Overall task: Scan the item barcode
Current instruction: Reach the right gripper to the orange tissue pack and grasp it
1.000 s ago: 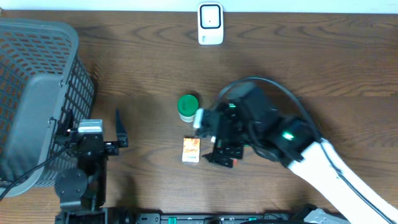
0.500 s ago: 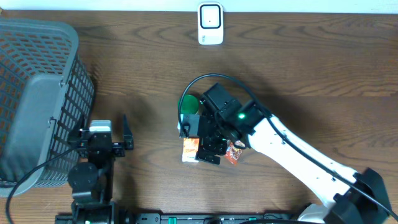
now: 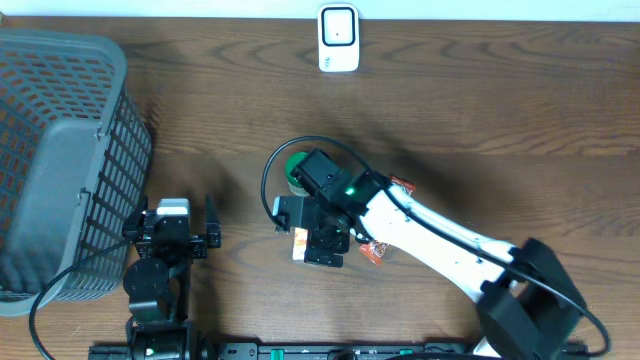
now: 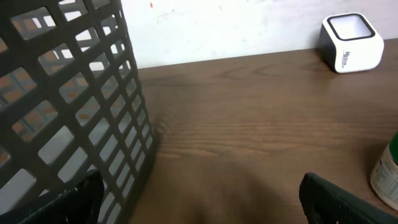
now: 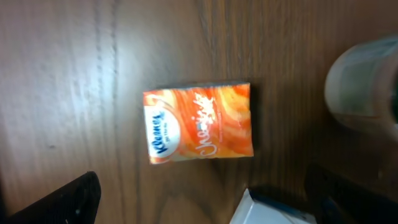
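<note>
Right gripper (image 5: 202, 186) hangs spread wide and empty just above the table (image 5: 56, 74), one dark finger showing at each lower corner of its wrist view, and the orange tissue pack (image 5: 199, 122) lies flat between and slightly ahead of them, printed face up and untouched. Just beside the pack on one side stands a green-lidded jar (image 5: 367, 87), and a white corner (image 5: 267, 211) of something I cannot identify pokes in at the lower edge. From overhead the pack (image 3: 305, 243) lies mid-table, half covered by the arm, with a small orange packet (image 3: 375, 250) near it and the scanner (image 3: 338, 38) well apart at the far edge. Left gripper (image 4: 199, 199) is likewise spread and empty, parked beside the basket (image 3: 60, 150). I judge the step in hand to be the approach to the pick: nothing is grasped and no scanning has begun. The next move calls for lowering until the fingers straddle the pack, closing on its edges without nudging the jar, then lifting and carrying it to the scanner. No barcode shows on the upper face, so it is probably underneath and the pack may need turning.
</note>
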Tool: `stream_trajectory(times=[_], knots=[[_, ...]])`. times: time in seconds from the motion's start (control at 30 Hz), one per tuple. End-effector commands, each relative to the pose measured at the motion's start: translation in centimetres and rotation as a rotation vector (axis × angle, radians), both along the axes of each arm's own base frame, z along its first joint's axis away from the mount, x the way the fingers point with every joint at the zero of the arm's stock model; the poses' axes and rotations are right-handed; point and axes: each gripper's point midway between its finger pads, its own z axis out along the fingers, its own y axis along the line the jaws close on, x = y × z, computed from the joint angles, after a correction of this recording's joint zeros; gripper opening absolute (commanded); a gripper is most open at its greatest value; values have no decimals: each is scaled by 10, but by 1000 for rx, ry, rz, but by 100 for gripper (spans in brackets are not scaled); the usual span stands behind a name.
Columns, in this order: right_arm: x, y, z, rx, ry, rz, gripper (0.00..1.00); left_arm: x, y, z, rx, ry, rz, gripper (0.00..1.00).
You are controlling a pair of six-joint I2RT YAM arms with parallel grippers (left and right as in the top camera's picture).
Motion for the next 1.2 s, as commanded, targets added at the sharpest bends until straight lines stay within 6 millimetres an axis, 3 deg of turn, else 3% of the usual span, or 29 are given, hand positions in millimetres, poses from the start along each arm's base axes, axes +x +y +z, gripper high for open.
stream_trajectory(times=[0.0,0.13,0.4,0.57,0.83,1.17], knots=[[5,0,-14,-43,-11,10,99,0,2,0,-4,-4,15,100],[4,0,-27,-63,10,12,99,0,2,0,-4,-3,15,100],[-9,10,-30,-65,9,56,99,-1,2,-4,-5,13,15,100],[-6,19,-35,-43,7,25,99,-5,2,-20,-8,78,16,100],[-4,21,-42,-45,7,25,99,-6,6,-21,8,85,39,100],[-3,25,-41,-30,18,-14,79,-7,6,-25,7,104,39,100]])
